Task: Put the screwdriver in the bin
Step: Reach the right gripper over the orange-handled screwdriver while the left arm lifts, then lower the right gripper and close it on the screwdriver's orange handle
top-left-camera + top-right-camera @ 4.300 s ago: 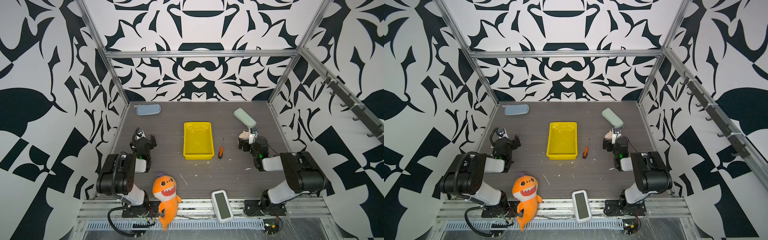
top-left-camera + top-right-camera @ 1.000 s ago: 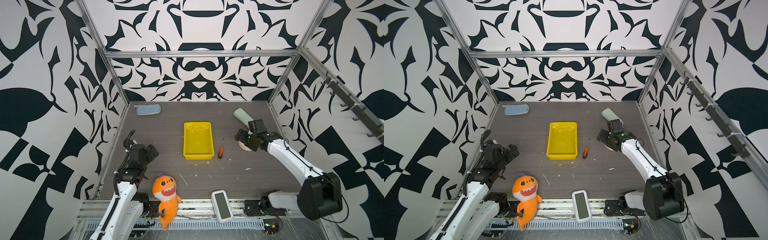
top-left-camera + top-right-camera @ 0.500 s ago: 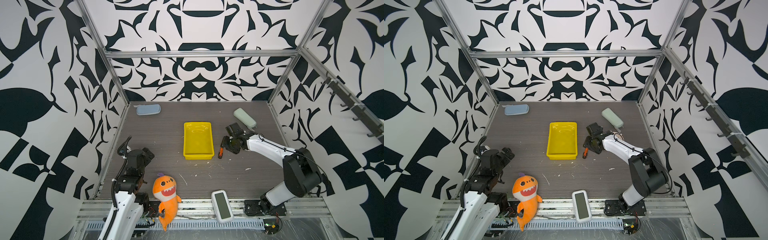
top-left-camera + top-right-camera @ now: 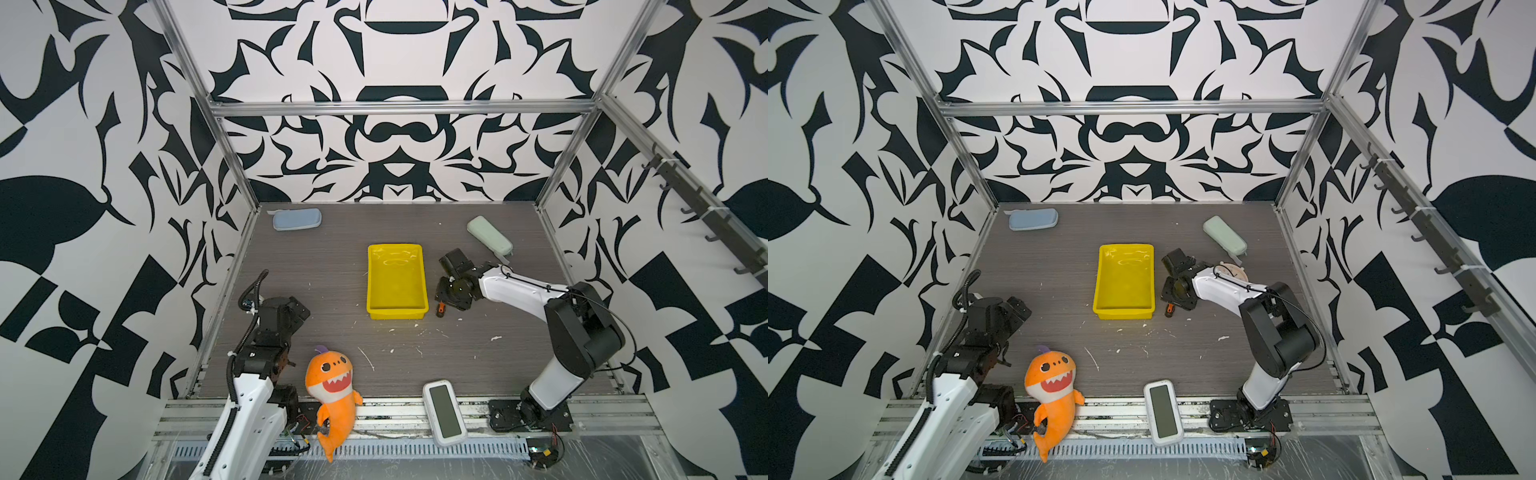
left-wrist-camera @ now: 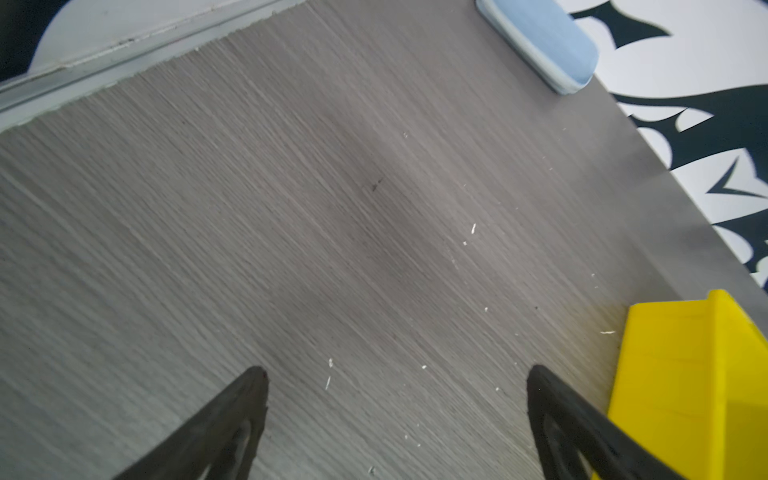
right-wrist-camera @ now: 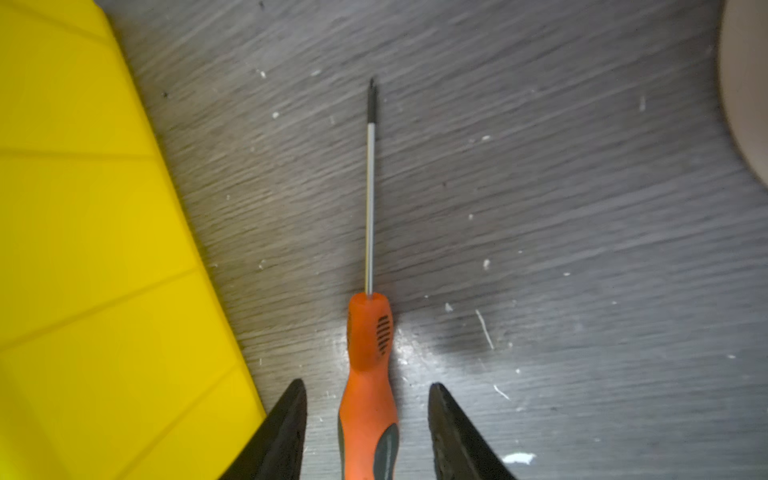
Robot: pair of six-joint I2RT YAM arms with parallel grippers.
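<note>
The screwdriver point(image 6: 368, 374) lies flat on the table just right of the bin point(image 4: 395, 248), its thin shaft pointing toward the back; only the end point(image 4: 439, 308) of its handle shows in both top views. My right gripper point(image 6: 366, 384) is low over it and open. Its two fingers straddle the orange handle with a gap on each side. The yellow bin point(image 6: 83, 249) stands close beside one finger and has nothing in it. My left gripper point(image 5: 397, 369) hangs open over bare table at the front left, with a corner of the bin point(image 5: 685, 374) beside it.
A pale blue case point(image 4: 297, 219) lies at the back left and a pale green case point(image 4: 489, 235) at the back right. A round tan object point(image 4: 1233, 272) sits behind the right arm. An orange shark plush point(image 4: 332, 382) and a white device point(image 4: 444, 411) rest at the front edge.
My right arm has swung left from near the green case and dropped over the screwdriver, its jaws narrowing round the handle. The left arm has drawn back toward the front left.
</note>
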